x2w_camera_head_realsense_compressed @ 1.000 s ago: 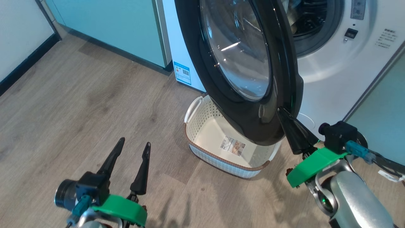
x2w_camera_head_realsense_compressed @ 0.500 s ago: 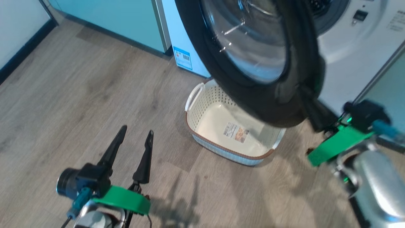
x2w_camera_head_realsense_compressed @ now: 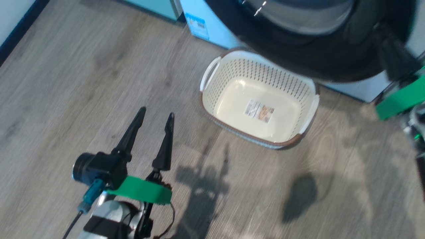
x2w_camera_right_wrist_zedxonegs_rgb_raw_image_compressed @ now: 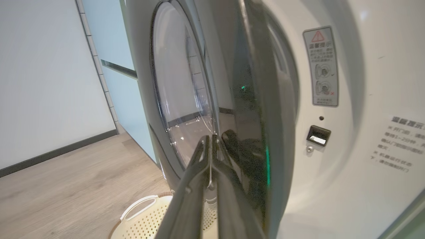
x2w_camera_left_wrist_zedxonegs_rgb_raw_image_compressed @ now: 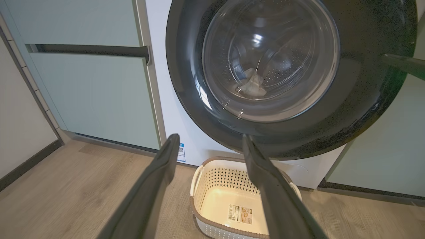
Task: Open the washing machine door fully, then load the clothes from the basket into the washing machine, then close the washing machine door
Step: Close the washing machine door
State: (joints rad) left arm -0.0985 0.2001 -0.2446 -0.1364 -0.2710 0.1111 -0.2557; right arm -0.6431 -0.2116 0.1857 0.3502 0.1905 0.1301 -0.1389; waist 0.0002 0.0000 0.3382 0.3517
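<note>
The round black washing machine door (x2w_camera_left_wrist_zedxonegs_rgb_raw_image_compressed: 365, 99) stands almost against the white washing machine (x2w_camera_right_wrist_zedxonegs_rgb_raw_image_compressed: 358, 149). My right gripper (x2w_camera_right_wrist_zedxonegs_rgb_raw_image_compressed: 211, 137) is shut, its tips resting on the door's glossy outer face near the free edge. A pale piece of the clothes (x2w_camera_left_wrist_zedxonegs_rgb_raw_image_compressed: 251, 86) shows through the glass bowl, lying in the drum. The cream basket (x2w_camera_head_realsense_compressed: 307, 99) sits on the floor under the door, holding nothing but its label (x2w_camera_head_realsense_compressed: 259, 111). My left gripper (x2w_camera_head_realsense_compressed: 156, 112) hangs open over the floor, left of the basket and apart from it.
Pale green cabinet panels flank the machine on the left (x2w_camera_left_wrist_zedxonegs_rgb_raw_image_compressed: 93, 99) and the right (x2w_camera_left_wrist_zedxonegs_rgb_raw_image_compressed: 391, 149). A white wall with dark skirting (x2w_camera_left_wrist_zedxonegs_rgb_raw_image_compressed: 20, 132) runs along the far left. Wood floor (x2w_camera_head_realsense_compressed: 83, 66) stretches around the basket.
The door has swung from half open to nearly against the machine, with my right gripper travelling with it. The head camera has tilted down. My left gripper has stayed open but shifted a little.
</note>
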